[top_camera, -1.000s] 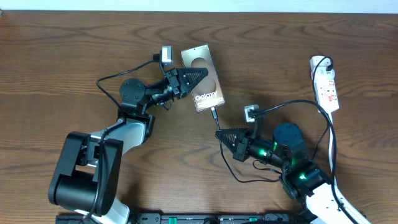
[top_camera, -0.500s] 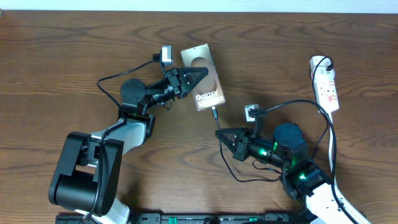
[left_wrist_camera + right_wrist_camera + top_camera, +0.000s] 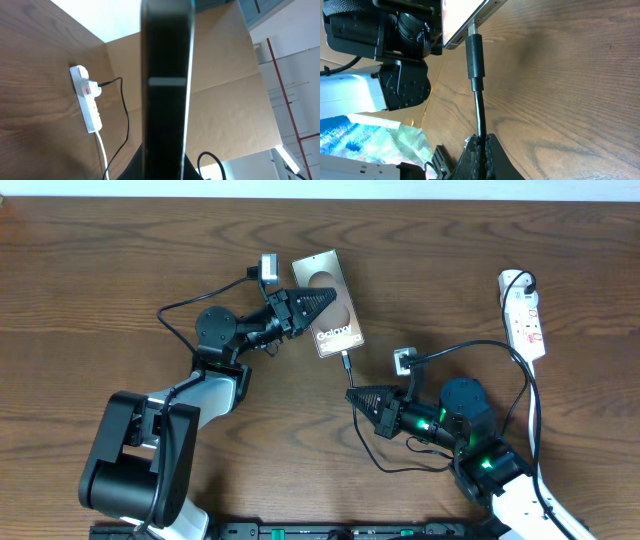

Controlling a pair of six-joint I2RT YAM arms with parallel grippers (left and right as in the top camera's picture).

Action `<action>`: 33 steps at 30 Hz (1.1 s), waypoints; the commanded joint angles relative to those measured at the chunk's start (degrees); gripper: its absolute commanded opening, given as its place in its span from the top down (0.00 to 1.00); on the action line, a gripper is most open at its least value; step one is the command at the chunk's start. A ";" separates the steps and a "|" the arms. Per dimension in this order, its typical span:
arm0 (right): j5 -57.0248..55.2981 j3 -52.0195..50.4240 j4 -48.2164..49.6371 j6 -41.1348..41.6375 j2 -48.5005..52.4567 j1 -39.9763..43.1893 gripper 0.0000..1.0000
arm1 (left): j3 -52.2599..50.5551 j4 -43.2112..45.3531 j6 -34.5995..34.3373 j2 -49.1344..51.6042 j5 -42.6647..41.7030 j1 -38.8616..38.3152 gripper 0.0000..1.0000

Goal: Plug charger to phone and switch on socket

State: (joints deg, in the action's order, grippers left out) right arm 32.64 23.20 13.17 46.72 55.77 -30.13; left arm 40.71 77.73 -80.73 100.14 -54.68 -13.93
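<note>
Phone [image 3: 341,330], clamped in left gripper [image 3: 328,297] over brown wooden table [image 3: 100,260]; right gripper [image 3: 353,396] pinches charger [image 3: 346,365].

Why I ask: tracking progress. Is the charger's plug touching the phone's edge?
Yes, the right wrist view shows the charger's plug butting against the phone's edge.

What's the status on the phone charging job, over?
Left gripper shut on phone. Right gripper pinching charger cable, plug at phone's bottom edge, not fully seated. Socket far right, no gripper near. Nothing blocking.
</note>
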 commanded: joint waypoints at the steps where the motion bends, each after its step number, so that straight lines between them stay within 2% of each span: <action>1: -0.22 1.14 0.37 0.61 0.42 0.42 0.99 | 0.63 0.83 1.18 -0.79 0.09 -0.31 0.92; 15: 1.18 1.14 5.60 1.64 4.98 0.42 0.99 | 0.63 0.79 1.53 -0.79 -0.04 -0.31 0.93; 22: 1.16 1.14 7.21 0.94 4.98 0.46 0.99 | 0.63 0.79 4.22 -0.79 -3.89 -0.28 0.92; 33: 1.38 1.14 7.02 -3.74 4.94 0.48 0.99 | 0.63 0.85 4.20 -0.79 -5.16 -0.31 0.93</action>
State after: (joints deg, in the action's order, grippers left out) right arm 34.41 23.22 19.94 45.76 60.75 -30.13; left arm 40.71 77.76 -77.89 100.14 -57.23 -13.98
